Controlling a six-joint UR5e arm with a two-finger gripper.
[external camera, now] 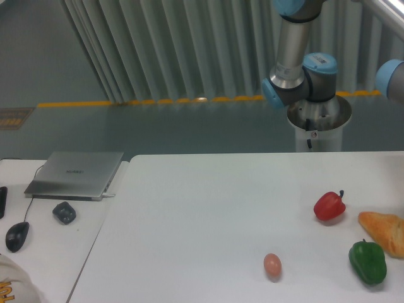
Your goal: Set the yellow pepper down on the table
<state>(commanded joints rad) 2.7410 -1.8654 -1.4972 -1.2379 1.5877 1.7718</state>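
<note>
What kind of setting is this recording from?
Most likely a robotics lab or workshop: a robot arm on a pedestal behind a white table, yellow floor marking tape, and a side desk with a laptop.

A robotics lab: pedestal-mounted arm (297, 57), white table (208, 208), yellow floor line (158, 101).

table (208, 208): smooth matt white | red pepper (329, 206): glossy | laptop (76, 174): brushed silver metal | green pepper (368, 262): glossy
</note>
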